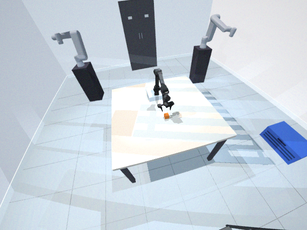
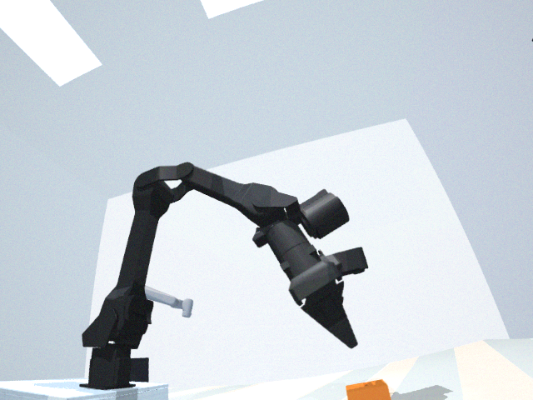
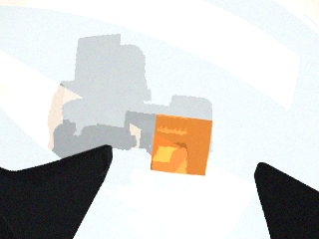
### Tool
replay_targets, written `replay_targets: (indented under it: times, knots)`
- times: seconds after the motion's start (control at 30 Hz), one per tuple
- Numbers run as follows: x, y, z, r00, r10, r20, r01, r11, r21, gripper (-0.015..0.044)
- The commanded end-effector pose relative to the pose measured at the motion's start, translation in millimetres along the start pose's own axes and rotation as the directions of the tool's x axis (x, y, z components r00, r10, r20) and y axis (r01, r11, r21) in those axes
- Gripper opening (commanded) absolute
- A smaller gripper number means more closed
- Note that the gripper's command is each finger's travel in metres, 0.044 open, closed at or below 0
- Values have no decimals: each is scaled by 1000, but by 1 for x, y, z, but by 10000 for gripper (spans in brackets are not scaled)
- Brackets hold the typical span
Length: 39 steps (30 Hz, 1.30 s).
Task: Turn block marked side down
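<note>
While the black arm point(image 2: 223, 193) hangs above the white desk point(image 1: 173, 145), its fingers stand spread wide and empty, raised well clear of the orange block point(image 1: 166, 115). That block rests on the desk near its middle, well away from every edge, with bare desk surface around all its sides, just nearer than the gripper point(image 1: 165, 106).

- The block point(image 1: 166, 115) looks like smooth, matt orange plastic, with a fainter mark on its upper face.
- The hand point(image 2: 340, 327) is dull black, with a plastic-like, slightly faceted surface.
- The worktop point(image 1: 148, 145) is smooth and white with a soft sheen, catching pale bands of light.
</note>
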<state>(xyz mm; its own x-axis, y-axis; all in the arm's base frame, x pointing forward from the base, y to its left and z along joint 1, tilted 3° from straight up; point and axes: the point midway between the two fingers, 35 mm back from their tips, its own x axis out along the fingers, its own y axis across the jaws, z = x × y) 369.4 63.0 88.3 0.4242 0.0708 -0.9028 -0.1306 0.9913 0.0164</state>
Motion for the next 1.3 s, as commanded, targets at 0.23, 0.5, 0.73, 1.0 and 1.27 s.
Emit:
replay_targets:
  times: [0.23,0.5,0.73,1.0,1.27]
  knots:
    - [-11,0,22,937,6,-349,-7,1000,0,440]
    - [-11,0,22,937,6,-349,-7,1000,0,440]
    - [22,0,10,937,6,-349,-7,1000,0,440]
    - [35,0,5,937,6,-349,-7,1000,0,440]
    - [41,0,3,937,6,-349,-7,1000,0,440]
